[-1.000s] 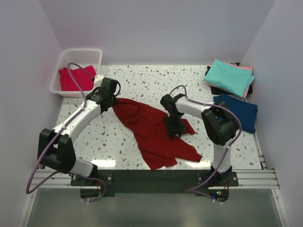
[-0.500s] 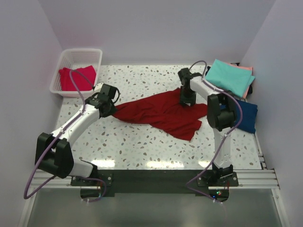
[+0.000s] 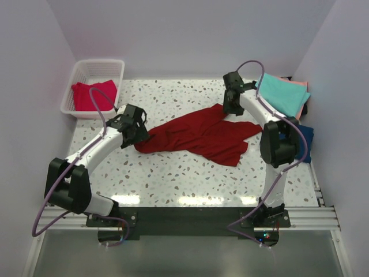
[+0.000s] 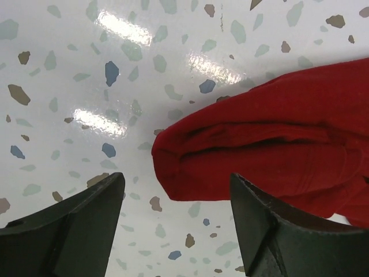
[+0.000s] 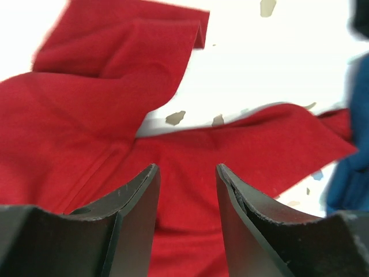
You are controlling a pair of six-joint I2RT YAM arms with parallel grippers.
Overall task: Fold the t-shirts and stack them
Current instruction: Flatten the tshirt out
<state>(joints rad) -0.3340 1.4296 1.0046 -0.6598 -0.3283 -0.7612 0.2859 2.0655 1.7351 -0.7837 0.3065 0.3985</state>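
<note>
Our left hand [image 4: 176, 179] is open, its two fingers wide apart. One rolled end of the dark red shirt [image 3: 202, 134] lies on the table [image 3: 173, 173] just ahead of it, in line with the gap, and is not held. Our right hand [image 5: 187, 167] is open as well, low over the other end of that shirt. A navy shirt [image 3: 305, 137] lies near this hand's right side. A teal shirt [image 3: 279, 95] is also close by. Beyond our left hand, a basket [image 3: 92, 66] holds a pinkish-red shirt [image 3: 92, 97].
</note>
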